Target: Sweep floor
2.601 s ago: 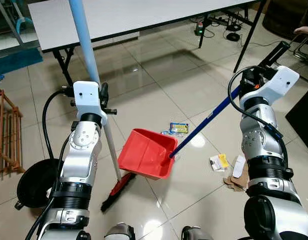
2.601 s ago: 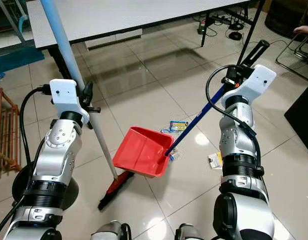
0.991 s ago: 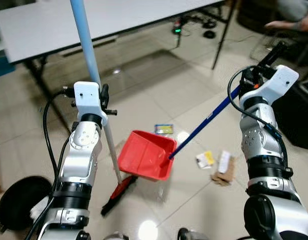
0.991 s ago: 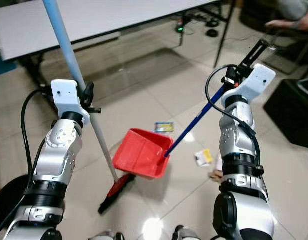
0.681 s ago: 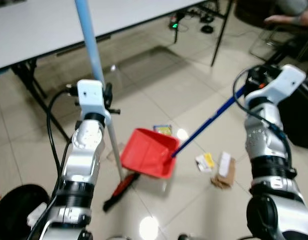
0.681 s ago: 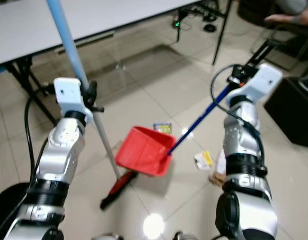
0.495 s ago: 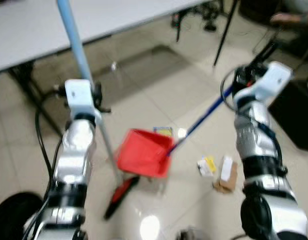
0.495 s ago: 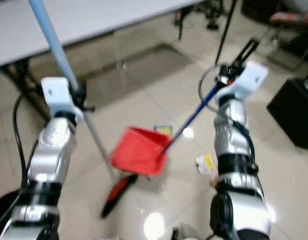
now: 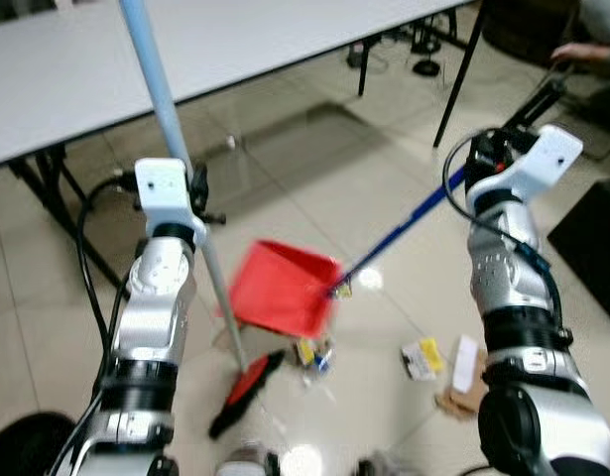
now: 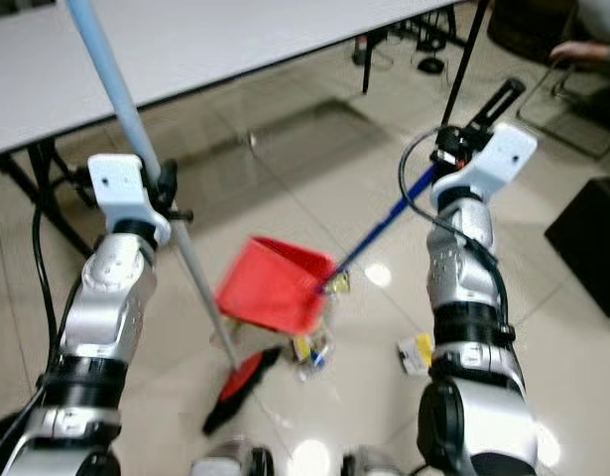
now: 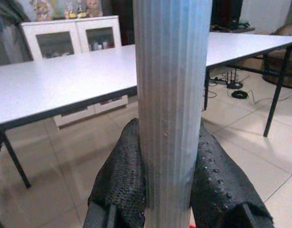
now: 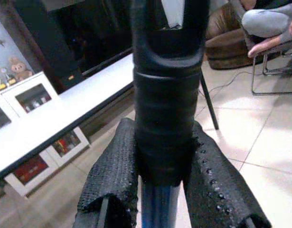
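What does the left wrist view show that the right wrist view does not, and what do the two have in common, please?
Left wrist: the fingers clamp the ribbed pale blue broom pole, with a metal-legged white table behind. Right wrist: the fingers clamp the black grip of the dustpan's blue handle, with a seated person's legs behind. Both share black fingers shut on a handle, a white cabinet and tiled floor.

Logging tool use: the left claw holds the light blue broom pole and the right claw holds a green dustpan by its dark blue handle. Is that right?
Not quite. The dustpan is red, not green, as the left eye view shows. The rest stands: the left claw is shut on the light blue broom pole, and the right claw is shut on the dustpan's dark blue handle.
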Controlling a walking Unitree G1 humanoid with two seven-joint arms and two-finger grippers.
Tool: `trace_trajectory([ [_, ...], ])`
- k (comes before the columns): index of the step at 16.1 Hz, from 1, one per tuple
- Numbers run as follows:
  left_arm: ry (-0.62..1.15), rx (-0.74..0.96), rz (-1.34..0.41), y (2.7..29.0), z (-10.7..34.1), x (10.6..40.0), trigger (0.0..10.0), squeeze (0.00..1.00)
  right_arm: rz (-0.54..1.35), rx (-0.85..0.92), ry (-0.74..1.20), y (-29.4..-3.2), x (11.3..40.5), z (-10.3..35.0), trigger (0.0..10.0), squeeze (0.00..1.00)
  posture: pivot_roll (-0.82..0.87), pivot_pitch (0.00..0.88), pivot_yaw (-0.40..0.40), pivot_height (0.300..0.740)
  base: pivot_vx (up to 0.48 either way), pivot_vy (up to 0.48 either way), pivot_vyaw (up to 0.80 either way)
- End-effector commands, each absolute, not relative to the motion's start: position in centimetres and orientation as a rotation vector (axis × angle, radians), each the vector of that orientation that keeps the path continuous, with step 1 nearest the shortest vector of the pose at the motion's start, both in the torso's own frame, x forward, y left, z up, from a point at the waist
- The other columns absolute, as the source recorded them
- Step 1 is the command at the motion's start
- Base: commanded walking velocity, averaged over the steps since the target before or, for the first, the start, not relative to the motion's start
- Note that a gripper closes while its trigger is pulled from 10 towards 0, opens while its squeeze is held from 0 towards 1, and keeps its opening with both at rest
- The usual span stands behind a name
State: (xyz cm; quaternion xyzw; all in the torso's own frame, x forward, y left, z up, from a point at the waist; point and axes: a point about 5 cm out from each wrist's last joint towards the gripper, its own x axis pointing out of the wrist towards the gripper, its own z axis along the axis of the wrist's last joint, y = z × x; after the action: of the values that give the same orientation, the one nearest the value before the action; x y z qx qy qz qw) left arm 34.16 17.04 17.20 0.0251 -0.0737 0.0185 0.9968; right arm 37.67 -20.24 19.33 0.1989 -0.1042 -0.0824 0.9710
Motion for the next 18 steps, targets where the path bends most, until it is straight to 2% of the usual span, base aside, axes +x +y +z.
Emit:
trace_trajectory([
  [1,-0.182,0.067,0.022,16.5,17.9,34.2,10.0,0.00,-0.190,0.403,-0.261,-21.2,37.6,20.4,10.0,0.00,-0.01,0.103,0.028,0.740,0.390,0.000,0.00],
  [13,-0.178,0.061,0.012,16.4,17.8,34.2,10.0,0.00,-0.194,0.397,-0.259,-21.3,37.6,20.3,10.0,0.00,-0.02,0.103,0.030,0.740,0.027,0.000,0.00],
  [18,-0.168,0.064,0.010,16.4,17.6,34.1,10.0,0.00,-0.208,0.348,-0.244,-22.4,37.4,19.8,10.0,0.00,-0.02,0.111,0.033,0.740,0.000,0.000,0.00],
])
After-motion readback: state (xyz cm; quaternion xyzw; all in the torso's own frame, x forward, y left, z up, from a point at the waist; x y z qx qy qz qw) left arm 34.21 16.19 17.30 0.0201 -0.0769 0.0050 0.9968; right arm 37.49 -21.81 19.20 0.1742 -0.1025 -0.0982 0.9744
